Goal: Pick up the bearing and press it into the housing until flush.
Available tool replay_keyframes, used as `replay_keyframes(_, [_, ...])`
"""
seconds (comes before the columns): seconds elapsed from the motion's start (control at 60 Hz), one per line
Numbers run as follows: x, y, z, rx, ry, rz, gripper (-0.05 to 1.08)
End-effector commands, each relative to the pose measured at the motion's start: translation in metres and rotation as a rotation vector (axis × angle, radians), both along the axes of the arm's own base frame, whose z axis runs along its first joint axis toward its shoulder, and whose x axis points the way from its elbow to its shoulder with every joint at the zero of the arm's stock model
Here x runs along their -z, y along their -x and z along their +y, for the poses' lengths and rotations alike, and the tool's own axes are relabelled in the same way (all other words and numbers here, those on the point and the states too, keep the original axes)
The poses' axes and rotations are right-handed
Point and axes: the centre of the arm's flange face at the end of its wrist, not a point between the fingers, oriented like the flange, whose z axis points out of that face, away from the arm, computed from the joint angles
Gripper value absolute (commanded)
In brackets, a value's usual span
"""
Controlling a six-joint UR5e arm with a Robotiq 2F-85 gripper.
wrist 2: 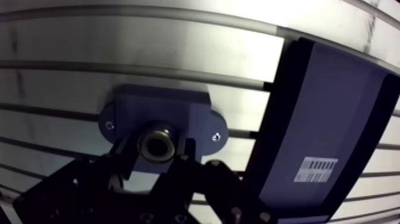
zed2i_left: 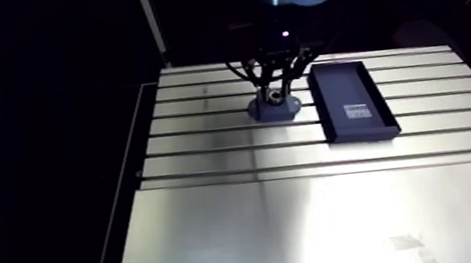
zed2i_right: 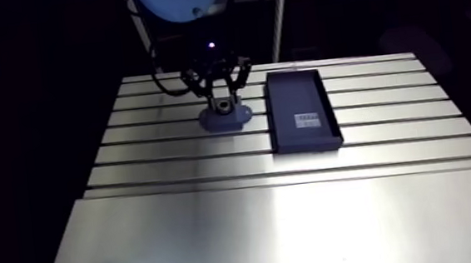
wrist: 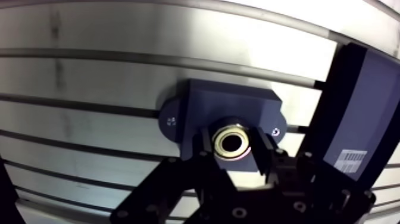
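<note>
Slotted tabletop (zed2i_left: 298, 219) carries a dark tray (zed2i_left: 353, 100) with the blue-grey housing (wrist: 238, 104) just beside it, end effector (wrist: 235, 150) down over the housing, clamped on the bearing (wrist: 233, 142) between its fingers (wrist: 205, 146) at the housing's centre.

The table (wrist: 89, 77) is bare brushed metal, smooth and satin, with bright patches of glare and darker grooves. The bearing (wrist: 232, 143) between the fingers (wrist: 205, 146) is polished metal, its ring glossy and catching light. The housing (wrist: 229, 104) under it looks like smooth matt blue-grey plastic, with a small shiny screw head (wrist 2: 215, 137) at each end. The fingers are black and dull, either coated metal or plastic; I cannot tell which. Beside the fingers, the tray (wrist 2: 321, 107) is dark, matt and smooth, plastic by its look, with a white paper label (wrist 2: 315, 170).
</note>
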Motion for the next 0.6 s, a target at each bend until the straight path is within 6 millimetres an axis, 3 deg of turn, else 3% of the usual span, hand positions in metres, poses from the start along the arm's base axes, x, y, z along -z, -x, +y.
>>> replay_keyframes(0.017, [0.001, 0.0001, -0.0001, -0.001, 0.0, -0.001, 0.69])
replay_keyframes(0.6, [0.0043, -0.0016, 0.0018, 0.002, 0.0, -0.008, 0.69])
